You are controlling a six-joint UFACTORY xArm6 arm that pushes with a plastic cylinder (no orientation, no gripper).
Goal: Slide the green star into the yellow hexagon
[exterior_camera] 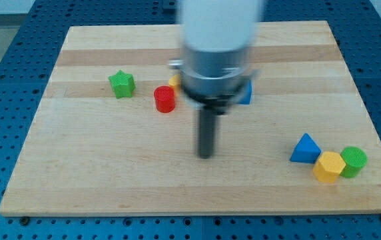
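Altogether seven blocks surround my tip (206, 155), including one green star (121, 84) and one yellow hexagon (328, 166); no pincer shows.

One camera, high and looking down from the front.
We see the whole board (77, 187) from beyond its bottom edge, all four corners nearly in frame, with the arm (217, 40) entering from the top edge, near and blurred against the far half.
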